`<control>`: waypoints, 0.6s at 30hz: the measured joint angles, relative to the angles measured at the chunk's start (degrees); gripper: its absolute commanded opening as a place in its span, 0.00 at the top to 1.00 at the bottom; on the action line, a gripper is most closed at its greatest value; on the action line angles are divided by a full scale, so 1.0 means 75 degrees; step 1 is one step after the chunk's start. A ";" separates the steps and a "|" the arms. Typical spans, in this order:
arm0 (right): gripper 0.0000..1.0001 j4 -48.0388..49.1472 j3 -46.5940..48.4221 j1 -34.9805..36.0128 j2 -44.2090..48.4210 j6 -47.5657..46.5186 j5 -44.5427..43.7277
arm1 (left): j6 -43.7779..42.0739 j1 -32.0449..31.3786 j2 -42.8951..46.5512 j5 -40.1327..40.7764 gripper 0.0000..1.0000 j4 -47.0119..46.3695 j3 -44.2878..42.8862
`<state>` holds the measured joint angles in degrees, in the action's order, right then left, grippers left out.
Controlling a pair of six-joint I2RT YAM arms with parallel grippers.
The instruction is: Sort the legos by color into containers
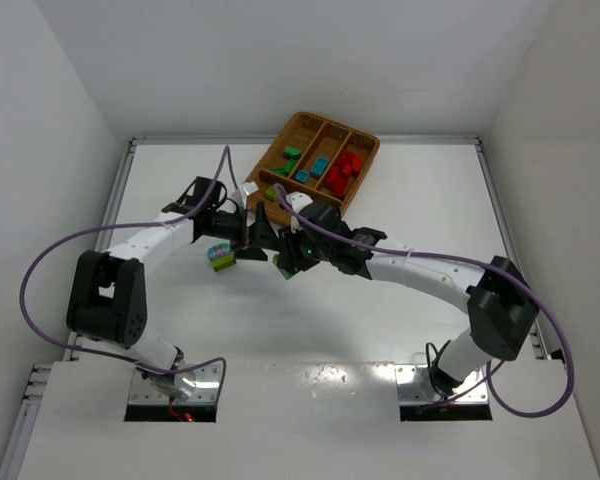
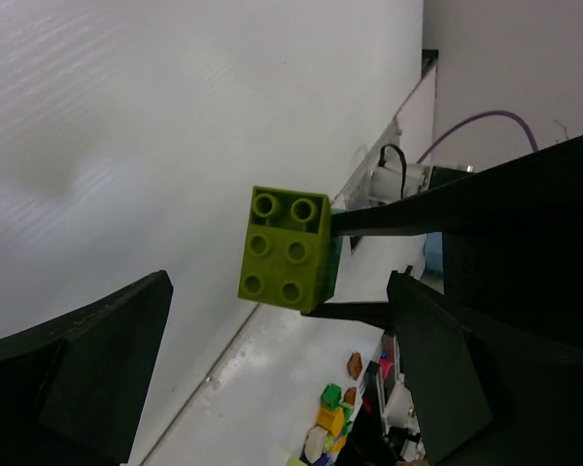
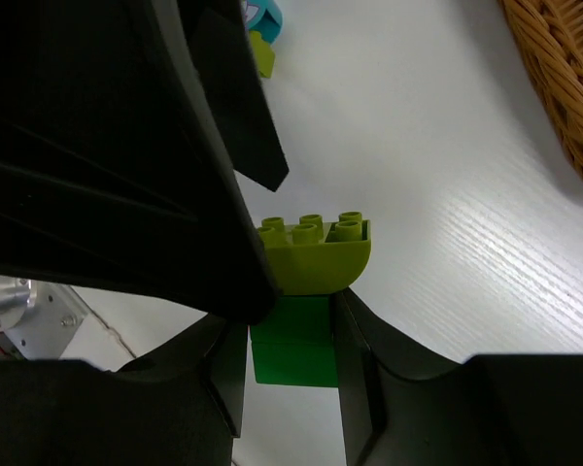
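Here the right gripper (image 3: 293, 328) is clamped on a dark green brick (image 3: 291, 357). A lime brick (image 3: 316, 260) is stacked on top of it, over the table (image 1: 430, 200) and near the wicker tray (image 1: 372, 143). The left gripper (image 2: 280, 283) faces the lime brick with its fingers wide apart. If it closes off-centre or pulls crookedly, I think the pair may twist out of the grip and fall.

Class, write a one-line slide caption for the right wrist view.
Right gripper grips a green brick topped by a lime brick, tray nearby.
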<state>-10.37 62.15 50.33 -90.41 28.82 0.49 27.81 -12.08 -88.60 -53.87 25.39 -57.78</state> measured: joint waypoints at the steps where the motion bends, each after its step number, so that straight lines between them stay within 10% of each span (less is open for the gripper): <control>1: 0.81 -0.0052 -0.0003 0.0000 0.0000 -0.0023 0.0029 | 0.0035 -0.0125 -0.0029 -0.0041 0.00 -0.0105 0.0000; 11: 0.81 -0.0224 -0.0085 -0.0044 0.0003 -0.0055 0.0149 | 0.0306 -0.0679 -0.0883 -0.0254 0.15 -0.0533 -0.0029; 18: 0.81 -0.0192 -0.0280 -0.0283 0.0006 -0.0052 0.0344 | 0.0425 -0.0694 -0.1075 -0.0627 0.52 -0.0851 0.0047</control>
<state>-11.81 60.05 48.21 -90.37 28.42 3.07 31.00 -17.28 -96.66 -58.57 19.00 -57.43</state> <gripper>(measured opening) 0.361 0.560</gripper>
